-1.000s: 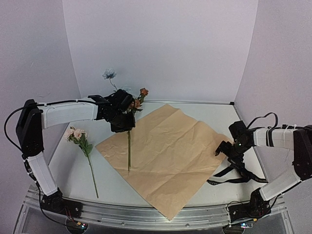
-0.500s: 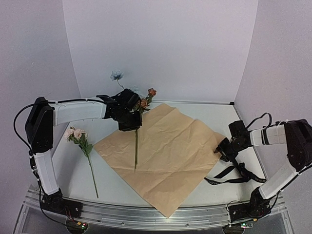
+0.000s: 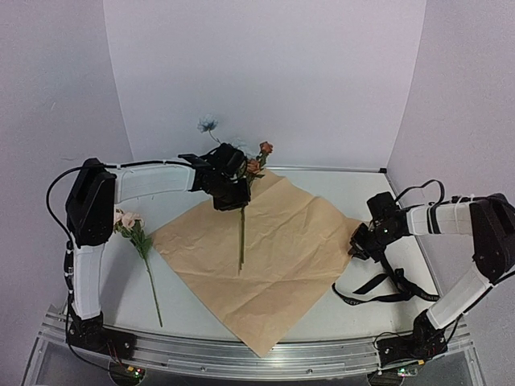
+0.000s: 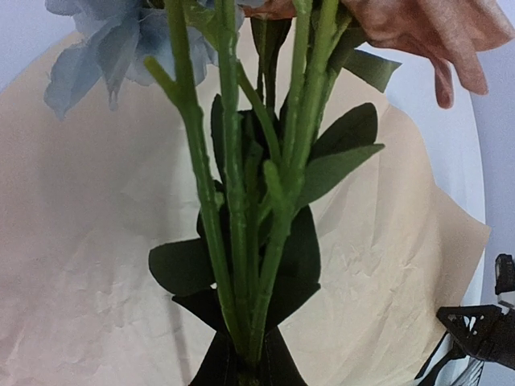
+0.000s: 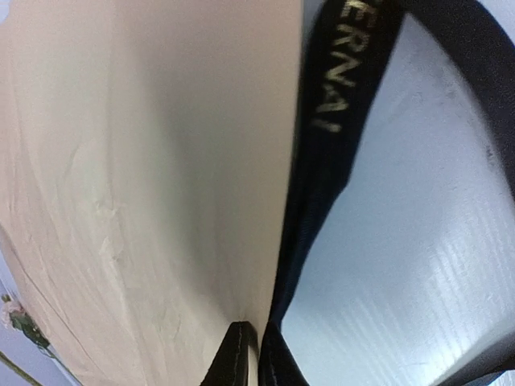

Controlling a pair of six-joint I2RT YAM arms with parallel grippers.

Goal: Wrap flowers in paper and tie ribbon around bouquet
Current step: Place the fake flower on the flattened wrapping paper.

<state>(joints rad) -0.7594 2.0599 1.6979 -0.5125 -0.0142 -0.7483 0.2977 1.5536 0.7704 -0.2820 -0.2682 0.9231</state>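
My left gripper (image 3: pixel 229 193) is shut on the flowers (image 3: pixel 241 233), a blue and a rust-orange bloom on long green stems that hang over the paper (image 3: pixel 282 249). In the left wrist view the stems (image 4: pixel 241 241) run up from between the fingers of the left gripper (image 4: pixel 245 362). The paper lies tan side up on the table. My right gripper (image 3: pixel 358 245) is shut on its right corner. The right wrist view shows the paper edge (image 5: pixel 161 161) pinched in the right gripper (image 5: pixel 256 358), with the black lettered ribbon (image 5: pixel 338 96) running along the right finger.
A cream-pink flower (image 3: pixel 127 219) lies on the table left of the paper. The ribbon (image 3: pixel 378 285) loops on the table (image 3: pixel 386 193) under the right arm. White walls close in the back and both sides.
The left arm has carried the flowers rightward over the paper. The right gripper has shut on the paper's corner, and the paper has shifted a little to the left.
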